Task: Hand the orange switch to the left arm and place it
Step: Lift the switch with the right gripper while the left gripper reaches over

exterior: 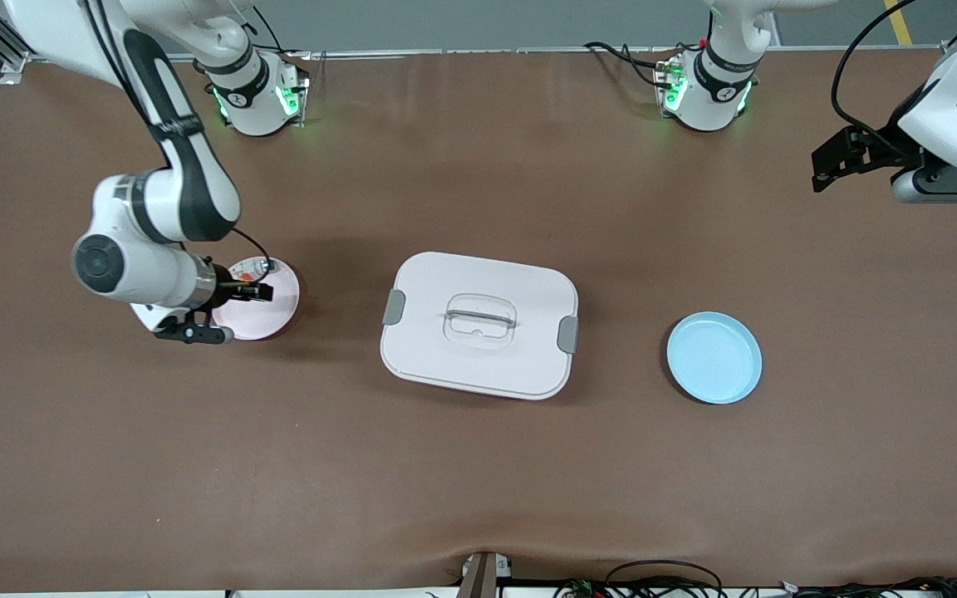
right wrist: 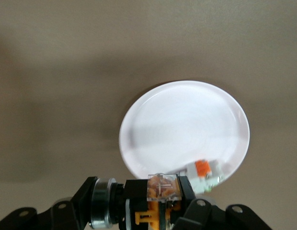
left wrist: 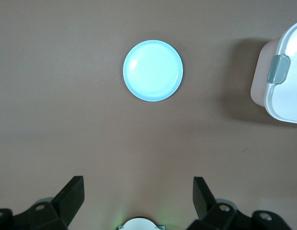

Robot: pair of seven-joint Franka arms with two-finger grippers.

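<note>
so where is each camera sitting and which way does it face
Front view: high across the table, facing both arm bases; shows the right gripper over the pink plate, the left gripper open and waiting near the table's left-arm end, the box and the blue plate.
Left wrist view: looks down past its own fingers at the blue plate and a corner of the box.
Right wrist view: looks down at the pink plate, with the orange switch in its gripper.
Shared: both plates and the box recur in the front view.
</note>
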